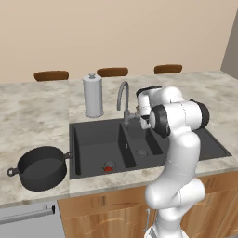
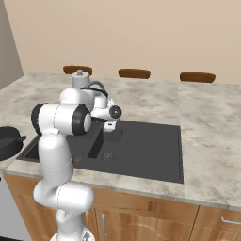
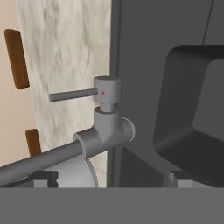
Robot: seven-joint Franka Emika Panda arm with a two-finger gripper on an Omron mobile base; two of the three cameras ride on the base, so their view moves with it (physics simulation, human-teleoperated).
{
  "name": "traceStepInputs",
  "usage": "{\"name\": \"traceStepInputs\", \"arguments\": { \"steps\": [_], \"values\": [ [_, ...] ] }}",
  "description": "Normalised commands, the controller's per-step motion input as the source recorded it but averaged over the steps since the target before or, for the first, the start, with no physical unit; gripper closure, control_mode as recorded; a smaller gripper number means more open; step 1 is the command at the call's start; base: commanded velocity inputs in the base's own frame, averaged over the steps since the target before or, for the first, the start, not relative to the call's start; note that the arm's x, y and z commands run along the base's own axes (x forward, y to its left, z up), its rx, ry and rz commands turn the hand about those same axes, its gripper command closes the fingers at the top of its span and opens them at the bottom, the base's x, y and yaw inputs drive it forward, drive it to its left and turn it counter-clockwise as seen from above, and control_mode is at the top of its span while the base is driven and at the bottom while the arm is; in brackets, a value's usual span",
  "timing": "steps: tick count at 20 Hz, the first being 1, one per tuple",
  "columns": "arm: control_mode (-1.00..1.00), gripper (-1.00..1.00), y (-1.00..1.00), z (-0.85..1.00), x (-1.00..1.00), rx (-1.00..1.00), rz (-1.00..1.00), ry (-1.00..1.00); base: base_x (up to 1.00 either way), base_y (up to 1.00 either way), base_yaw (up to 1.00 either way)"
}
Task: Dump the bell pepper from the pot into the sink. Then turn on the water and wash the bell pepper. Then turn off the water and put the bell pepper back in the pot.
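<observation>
While the arm bends over the basins, the scene is so:
Tabletop (image 1: 37, 111): marbled beige stone around the sink.
Sink (image 1: 93, 139): matte black, two bowls, the left one larger.
Pot (image 1: 41, 168): dark grey, upright on the tabletop left of the sink.
Canister (image 1: 93, 95): tall, silver, behind the sink.
Faucet (image 1: 123, 100): grey gooseneck; its side lever (image 3: 72, 95) is seen close in the hand view.
Gripper (image 1: 142, 118): just beside the faucet base; whether the jaws are apart, I cannot tell.
Bell pepper (image 1: 108, 168): red, by the left bowl's drain.
</observation>
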Motion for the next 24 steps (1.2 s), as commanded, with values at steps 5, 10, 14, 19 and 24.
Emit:
{"name": "traceStepInputs", "arguments": {
  "steps": [5,10,14,19,24],
  "values": [
    [-1.00,-1.00,0.00,-0.11,0.27,0.00,0.00,0.02,0.00,0.00,0.00],
    [-1.00,-1.00,0.00,-0.10,0.29,0.00,0.00,0.02,0.00,0.00,0.00],
    [-1.00,-1.00,0.00,-0.13,0.30,0.00,0.00,0.03,0.00,0.00,0.00],
    [-1.00,-1.00,0.00,-0.15,0.33,0.00,0.00,0.03,0.00,0.00,0.00],
    [-1.00,-1.00,0.00,-0.16,0.35,0.00,0.00,0.05,0.00,0.00,0.00]
  ]
}}
